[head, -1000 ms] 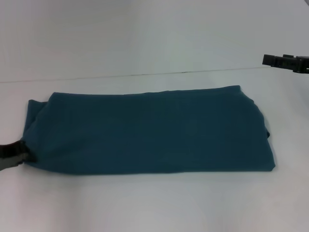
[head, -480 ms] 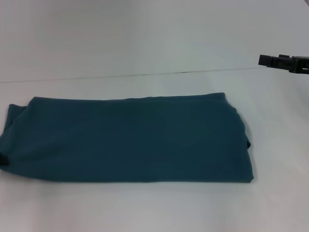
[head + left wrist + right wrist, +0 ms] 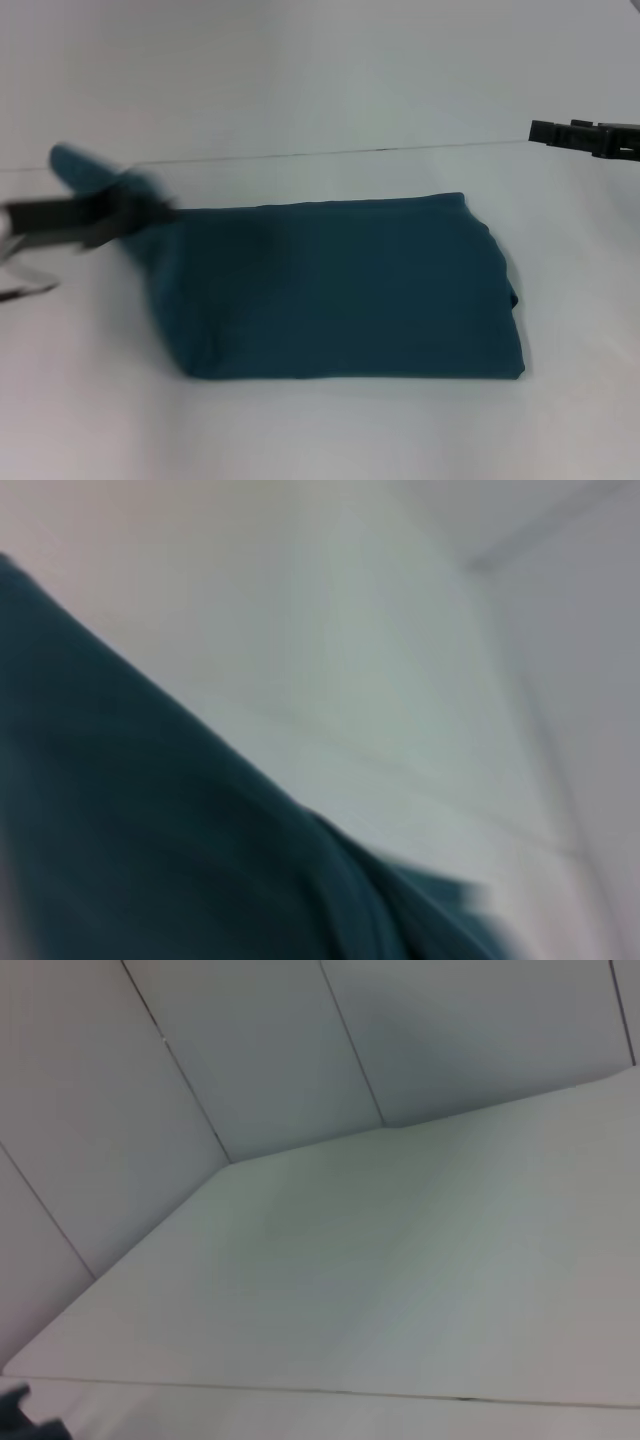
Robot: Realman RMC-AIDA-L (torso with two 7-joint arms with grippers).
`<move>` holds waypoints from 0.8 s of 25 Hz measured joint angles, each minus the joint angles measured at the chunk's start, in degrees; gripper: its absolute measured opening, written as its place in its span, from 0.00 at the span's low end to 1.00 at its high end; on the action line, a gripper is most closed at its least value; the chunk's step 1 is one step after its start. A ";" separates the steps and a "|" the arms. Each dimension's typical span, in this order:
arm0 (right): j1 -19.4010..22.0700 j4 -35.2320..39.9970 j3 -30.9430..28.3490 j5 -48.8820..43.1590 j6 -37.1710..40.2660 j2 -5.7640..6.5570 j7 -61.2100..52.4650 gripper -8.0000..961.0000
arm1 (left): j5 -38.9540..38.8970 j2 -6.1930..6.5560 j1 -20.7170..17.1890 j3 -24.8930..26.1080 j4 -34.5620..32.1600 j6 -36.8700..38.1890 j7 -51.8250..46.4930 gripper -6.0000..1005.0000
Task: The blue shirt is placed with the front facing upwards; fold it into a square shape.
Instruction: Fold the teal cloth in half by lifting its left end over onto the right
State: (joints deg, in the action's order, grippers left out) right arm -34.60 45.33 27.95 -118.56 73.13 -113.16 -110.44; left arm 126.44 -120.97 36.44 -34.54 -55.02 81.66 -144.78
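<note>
Now, live from the white tabletop [image 3: 330, 430]:
Shirt: the dark teal-blue short-sleeved shirt [image 3: 340, 290] lies as a folded band across the middle of the table, plain side up, no lettering showing.
Shirt's left end: lifted off the surface, rising to a blurred peak near the table's far edge, while the right end lies flat.
Left gripper: the black left gripper [image 3: 125, 208] is up above the table's left side and clamped on that raised end of the shirt, cloth bunched around its tip.
Left wrist view: teal fabric [image 3: 170, 840] fills the lower part, close to the camera, with white table beyond.
Right gripper: the dark right gripper [image 3: 560, 133] hangs high at the far right, well apart from the shirt; whether its fingers are parted or together cannot be told.
Right wrist view: only pale wall panels and table.
</note>
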 joint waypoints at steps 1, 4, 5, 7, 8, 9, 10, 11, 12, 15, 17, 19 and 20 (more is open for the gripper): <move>-0.01 0.00 -0.01 0.00 0.01 -0.06 0.25 0.94 | -2.04 -0.37 0.93 -1.53 0.30 -0.15 0.47 0.04; -0.03 0.00 -0.01 0.00 0.15 -0.31 1.05 0.94 | -8.17 -1.96 5.79 -7.08 2.83 -2.17 2.54 0.04; -0.03 0.00 -0.01 0.03 0.24 -0.38 1.25 0.94 | -9.67 -2.58 8.28 -8.85 4.73 -3.40 3.56 0.04; -0.03 0.00 -0.01 0.16 0.35 -0.47 1.59 0.94 | -11.87 -3.01 11.66 -11.44 8.67 -5.40 5.25 0.04; -0.03 0.00 0.00 0.21 0.40 -0.54 1.86 0.94 | -13.78 -3.09 14.13 -13.43 12.19 -6.93 6.75 0.04; -0.02 0.00 -0.01 0.23 0.46 -0.62 2.12 0.94 | -14.85 -3.13 15.32 -14.53 13.92 -7.93 7.53 0.04; -0.01 0.01 0.00 0.23 0.46 -0.69 2.42 0.94 | -16.72 -3.24 16.91 -16.10 16.96 -9.38 8.91 0.04; 0.01 0.00 0.02 0.21 0.46 -0.77 2.66 0.94 | -18.60 -3.35 18.44 -17.69 19.62 -10.68 10.35 0.04; 0.04 0.01 0.04 0.17 0.49 -0.82 2.81 0.94 | -20.20 -3.49 19.56 -18.97 21.67 -11.70 11.48 0.04; 0.22 0.02 0.13 0.00 0.56 -0.86 3.26 0.94 | -26.40 -3.62 22.33 -23.92 28.16 -16.09 15.01 0.04; 0.34 0.02 0.17 -0.06 0.61 -0.86 3.62 0.94 | -31.23 -3.64 23.19 -27.15 32.51 -19.14 17.37 0.04; 0.43 0.02 0.21 -0.15 0.61 -0.87 3.89 0.94 | -36.06 -3.65 22.92 -29.32 35.32 -20.66 20.16 0.04; 0.48 0.02 0.24 -0.20 0.61 -0.88 4.09 0.94 | -38.06 -3.65 22.49 -30.26 36.11 -20.85 21.51 0.06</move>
State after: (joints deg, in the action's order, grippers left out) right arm -34.12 45.36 28.19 -118.75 73.74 -114.04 -106.35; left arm 88.38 -124.62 58.93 -64.80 -18.91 60.81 -123.27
